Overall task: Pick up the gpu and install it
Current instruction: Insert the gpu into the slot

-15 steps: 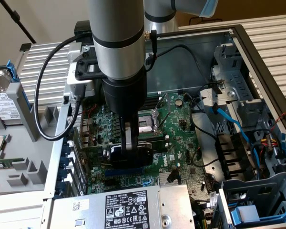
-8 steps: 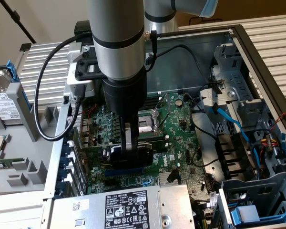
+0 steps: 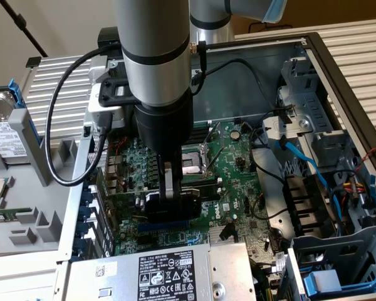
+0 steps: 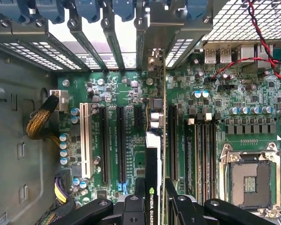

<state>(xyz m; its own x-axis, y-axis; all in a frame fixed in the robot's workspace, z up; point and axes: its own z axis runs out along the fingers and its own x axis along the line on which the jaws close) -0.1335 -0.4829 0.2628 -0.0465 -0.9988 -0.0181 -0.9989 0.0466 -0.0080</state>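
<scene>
An open computer case [image 3: 225, 100] served as the carrier, its inside facing up. A green motherboard [image 3: 232, 188] lay flat on the case floor. At the near edge a grey power supply [image 3: 113, 276] sat in the case, and a drive cage [image 3: 338, 263] occupied the corner at the exterior view's right. On the board: an uncovered processor socket [image 4: 250, 180], seated memory sticks [image 4: 203, 150], and black expansion slots [image 4: 122, 140]. The gpu [image 4: 152, 187] stood on edge among those slots. Seating could not be determined.
</scene>
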